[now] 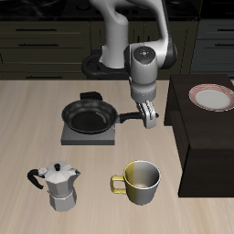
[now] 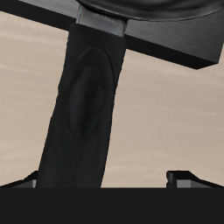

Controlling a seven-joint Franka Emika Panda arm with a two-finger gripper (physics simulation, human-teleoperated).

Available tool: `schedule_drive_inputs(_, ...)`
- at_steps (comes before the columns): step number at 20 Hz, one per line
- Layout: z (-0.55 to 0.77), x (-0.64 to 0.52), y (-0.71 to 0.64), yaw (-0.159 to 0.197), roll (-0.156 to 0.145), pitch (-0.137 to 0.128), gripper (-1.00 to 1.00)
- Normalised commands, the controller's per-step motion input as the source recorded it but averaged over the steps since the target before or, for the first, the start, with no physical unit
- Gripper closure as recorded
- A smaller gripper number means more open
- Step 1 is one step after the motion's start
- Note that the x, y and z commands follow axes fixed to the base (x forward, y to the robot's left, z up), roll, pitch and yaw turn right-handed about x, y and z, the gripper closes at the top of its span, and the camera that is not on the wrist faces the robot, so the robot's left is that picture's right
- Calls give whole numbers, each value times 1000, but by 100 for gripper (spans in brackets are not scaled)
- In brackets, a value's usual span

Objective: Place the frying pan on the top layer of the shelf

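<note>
Black and still seated on the grey burner plate [image 1: 89, 134], the frying pan [image 1: 89, 116] had its handle [image 2: 83, 105] between the open jaws of the gripper [image 1: 147, 117], where an off-centre grip could let it tilt before reaching the shelf [image 1: 206, 137].

No text, label or number can be read on anything.

Round shallow black frying pan [image 1: 90, 115] on a grey square burner plate [image 1: 88, 135]; pale wood-grain worktop [image 1: 37, 110]; white plate with red rim [image 1: 212, 96].
</note>
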Motion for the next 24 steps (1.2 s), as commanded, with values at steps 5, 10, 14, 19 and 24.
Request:
schedule_drive_inputs(5,77,-18,179,25,39,-22,100)
schedule_drive_inputs(10,101,3,11,-9,36,-23,100)
schedule_drive_inputs(14,127,46,-3,6,8,-14,100)
schedule_drive_inputs(19,109,67,-127,60,-27,-7,100)
schedule_drive_inputs(24,11,119,-287,58,-50,27,100)
